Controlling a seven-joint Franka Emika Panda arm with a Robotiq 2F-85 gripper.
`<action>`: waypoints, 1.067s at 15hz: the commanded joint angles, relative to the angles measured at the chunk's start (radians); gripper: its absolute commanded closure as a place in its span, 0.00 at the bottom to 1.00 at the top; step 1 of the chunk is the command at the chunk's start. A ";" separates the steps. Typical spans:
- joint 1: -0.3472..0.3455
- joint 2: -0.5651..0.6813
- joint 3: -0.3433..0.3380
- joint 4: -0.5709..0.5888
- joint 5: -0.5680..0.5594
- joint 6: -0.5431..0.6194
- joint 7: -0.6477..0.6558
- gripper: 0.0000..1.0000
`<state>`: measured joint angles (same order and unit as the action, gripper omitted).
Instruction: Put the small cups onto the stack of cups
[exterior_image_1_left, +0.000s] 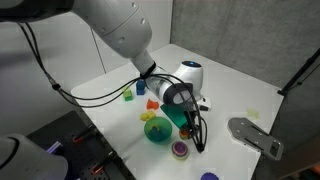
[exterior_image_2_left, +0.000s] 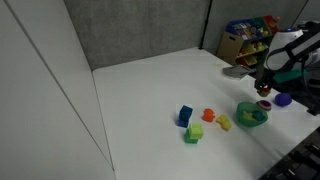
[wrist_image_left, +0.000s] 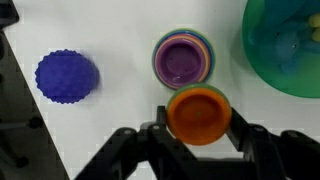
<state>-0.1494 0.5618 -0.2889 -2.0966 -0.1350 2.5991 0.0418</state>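
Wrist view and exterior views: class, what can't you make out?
Wrist view: bowl cut by top and right edges.
Wrist view: orange cup partly hides gripper tips.
Exterior view: stack too small to count cups.
Exterior view: blue cup blurred, shape unclear.

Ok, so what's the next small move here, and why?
Probably nudge the gripper toward the purple stack until the orange cup is centred over it. In the wrist view the jaws hold the cup, but it sits beside the stack, not above it, so releasing now would likely miss.
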 joint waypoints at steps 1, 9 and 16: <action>-0.041 -0.017 0.011 -0.025 0.003 0.032 -0.016 0.66; -0.098 -0.013 0.034 -0.075 0.031 0.114 -0.036 0.66; -0.121 -0.007 0.052 -0.104 0.047 0.149 -0.048 0.66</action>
<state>-0.2414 0.5669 -0.2588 -2.1799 -0.1182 2.7274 0.0357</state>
